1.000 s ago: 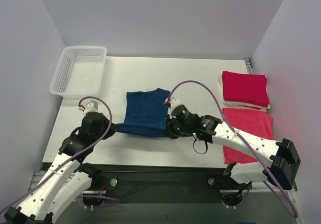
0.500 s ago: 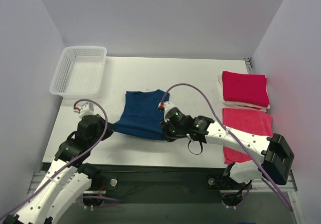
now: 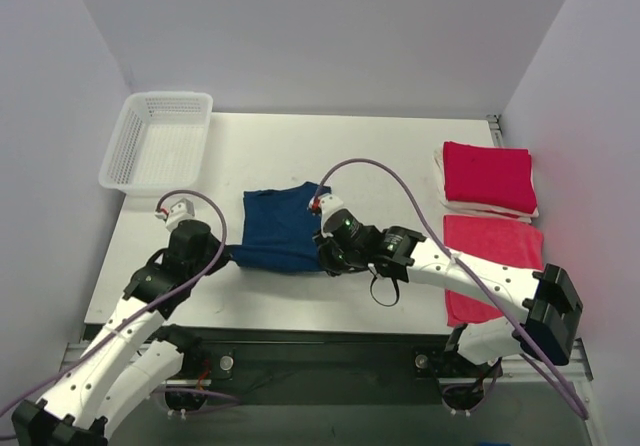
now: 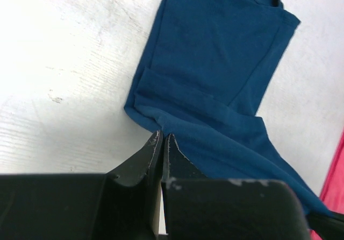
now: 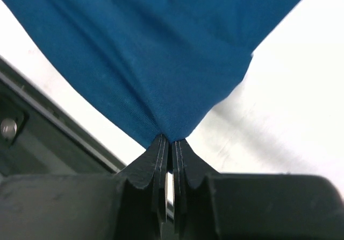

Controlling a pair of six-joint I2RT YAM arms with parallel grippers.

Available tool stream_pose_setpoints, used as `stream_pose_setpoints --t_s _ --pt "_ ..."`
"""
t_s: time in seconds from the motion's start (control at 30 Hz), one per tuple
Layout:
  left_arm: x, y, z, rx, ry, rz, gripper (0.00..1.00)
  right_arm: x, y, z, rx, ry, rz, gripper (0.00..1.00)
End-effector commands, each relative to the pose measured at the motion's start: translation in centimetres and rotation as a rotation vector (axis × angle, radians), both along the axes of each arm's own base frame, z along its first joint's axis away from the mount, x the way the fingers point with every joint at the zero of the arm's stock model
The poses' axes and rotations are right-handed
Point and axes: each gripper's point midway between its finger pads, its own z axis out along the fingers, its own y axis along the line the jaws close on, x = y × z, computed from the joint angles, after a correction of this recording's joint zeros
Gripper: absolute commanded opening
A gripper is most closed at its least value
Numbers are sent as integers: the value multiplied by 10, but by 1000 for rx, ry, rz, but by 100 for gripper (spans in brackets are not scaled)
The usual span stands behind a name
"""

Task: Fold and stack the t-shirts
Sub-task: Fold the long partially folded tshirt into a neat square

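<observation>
The navy blue t-shirt lies partly folded at the table's middle, its print hidden. My left gripper is shut on its near left corner, as the left wrist view shows, with the shirt spreading away from it. My right gripper is shut on its near right corner, as the right wrist view shows, with the cloth fanning out. A folded crimson tee lies at the far right. A red towel lies flat nearer me.
A white mesh basket stands at the table's far left corner. The table's near edge with a dark rail runs just below both grippers. White walls close in the back and sides.
Both grippers have kept the shirt's near edge almost in place. The shirt now looks shorter front to back.
</observation>
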Motion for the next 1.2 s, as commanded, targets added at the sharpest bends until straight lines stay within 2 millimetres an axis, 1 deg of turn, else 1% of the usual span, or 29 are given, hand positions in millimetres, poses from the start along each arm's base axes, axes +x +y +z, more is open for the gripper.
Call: stream_pose_setpoints --t_s 0.0,0.03,0.1,0.17,0.23,0.27,0.3,0.37,0.4,0.43,0.47,0.5,0.53,0.6,0.67,0.7,0.73,0.77,0.8,0.83,0.87,0.9,0.93,0.97,1.03,1.07,1.1,1.13,1.17 --pt "34 6 26 29 -123 73 0 31 -10 6 -85 -71 -57 0" --pt "37 6 24 37 -120 76 0 40 -9 15 -72 -85 -70 0" --pt "44 5 30 39 -140 82 0 49 -7 15 -80 -94 -72 0" --pt "49 5 34 46 -150 91 0 59 -4 22 -60 -106 -81 0" --pt "52 6 37 57 -158 95 0 65 -3 20 -66 -103 -79 0" --pt "54 8 41 61 -169 108 0 72 -4 22 -57 -101 -88 0" --pt "57 8 45 64 -183 111 0 75 -3 20 -56 -96 -89 0" --pt "63 10 48 80 -195 126 0 82 -3 19 -42 -92 -98 0" --pt "69 9 54 78 -218 125 0 89 -6 16 -44 -86 -116 0" --pt "74 7 52 87 -213 126 0 94 -5 16 -38 -90 -119 0" --pt "82 5 54 92 -222 130 0 100 -6 14 -37 -89 -126 0" --pt "85 5 57 90 -237 133 0 103 -6 14 -37 -86 -131 0" --pt "91 3 53 101 -226 130 0 107 -6 14 -37 -88 -133 0" --pt "102 1 57 103 -241 141 0 115 -4 14 -39 -91 -138 0" --pt "113 -2 50 118 -221 141 0 125 -6 14 -41 -97 -149 0" --pt "120 -3 52 116 -230 145 0 131 -4 14 -43 -98 -154 0" --pt "127 -5 48 121 -217 142 0 136 -7 13 -42 -96 -166 0" --pt "131 -7 47 121 -213 143 0 141 -7 10 -48 -91 -171 0" --pt "137 -7 43 129 -204 146 0 145 -8 10 -46 -93 -178 0" --pt "142 -7 42 130 -204 148 0 152 -9 14 -39 -99 -189 0" --pt "147 -10 48 121 -213 146 0 157 -10 10 -45 -94 -195 0" --pt "154 -11 44 129 -208 146 0 161 -11 9 -45 -96 -202 0" --pt "159 -9 42 132 -205 153 0 167 -10 14 -36 -104 -210 0" --pt "163 -9 44 126 -206 154 0 169 -7 13 -20 -87 -195 0" --pt "176 -12 40 123 -194 149 0 178 -7 5 -26 -71 -199 0" --pt "181 -10 39 122 -191 154 0 185 -6 2 -24 -61 -204 0" --pt "187 -11 43 114 -199 155 0 189 -5 1 -20 -56 -206 0" --pt "192 -12 32 118 -174 148 0 192 -5 -1 -18 -50 -206 0" --pt "196 -10 29 115 -168 154 0 197 -3 -4 -19 -45 -208 0"
